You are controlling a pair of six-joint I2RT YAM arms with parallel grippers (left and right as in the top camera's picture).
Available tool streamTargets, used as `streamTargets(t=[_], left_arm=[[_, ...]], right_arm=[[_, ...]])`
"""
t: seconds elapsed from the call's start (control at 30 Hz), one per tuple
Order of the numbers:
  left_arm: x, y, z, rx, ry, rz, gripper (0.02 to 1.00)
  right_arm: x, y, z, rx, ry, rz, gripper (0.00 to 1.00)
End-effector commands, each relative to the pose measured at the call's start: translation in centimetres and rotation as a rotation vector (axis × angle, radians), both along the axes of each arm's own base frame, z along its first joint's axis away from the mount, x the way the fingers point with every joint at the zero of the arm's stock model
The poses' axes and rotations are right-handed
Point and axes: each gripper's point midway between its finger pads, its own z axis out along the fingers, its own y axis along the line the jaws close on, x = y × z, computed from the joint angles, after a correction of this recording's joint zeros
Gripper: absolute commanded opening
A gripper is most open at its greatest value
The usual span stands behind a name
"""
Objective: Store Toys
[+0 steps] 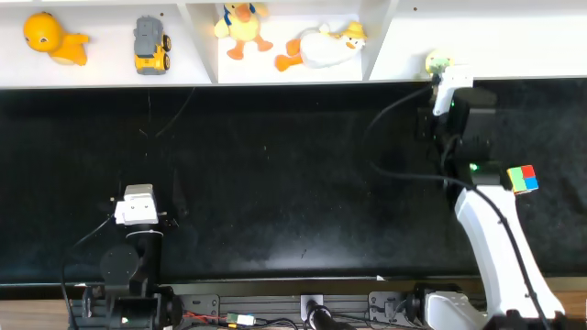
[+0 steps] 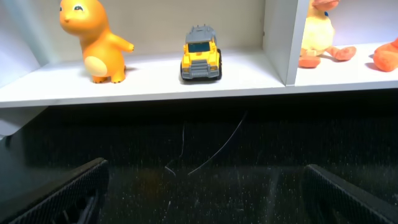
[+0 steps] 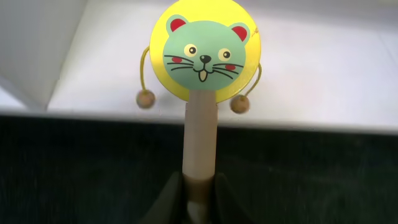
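Push rattle (image 3: 205, 53), clamped by its handle in right gripper (image 3: 199, 190), well past shelf (image 3: 323, 81) edge, lower flat before releasing; left gripper (image 2: 202, 186) parked, jaws spread wide.

The fingers hide the rattle handle's lower end inside the right gripper (image 3: 199, 179). On the shelf (image 2: 155, 87), the plush duck (image 2: 316, 37) has its head cut off.
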Motion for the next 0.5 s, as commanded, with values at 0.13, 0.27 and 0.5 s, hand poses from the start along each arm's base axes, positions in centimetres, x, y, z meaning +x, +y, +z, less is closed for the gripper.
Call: streamTargets(t=[0.13,0.27,0.5], left_arm=[[0.0,-0.3,0.1,0.019,-0.005,-0.014,0.998],[0.0,-0.3,0.1,0.018,-0.006,-0.014,0.998],[0.0,-0.3,0.1,0.019,-0.006,-0.014,0.998]], right_arm=[[4.5,1.9,4.0,-0.022,-0.086,0.074,0.042],[6.1,2.4,3.3,-0.027,-0.086,0.089,0.042],[8.2,3.4,1.8,-0.007,-0.097,0.128,0.047]])
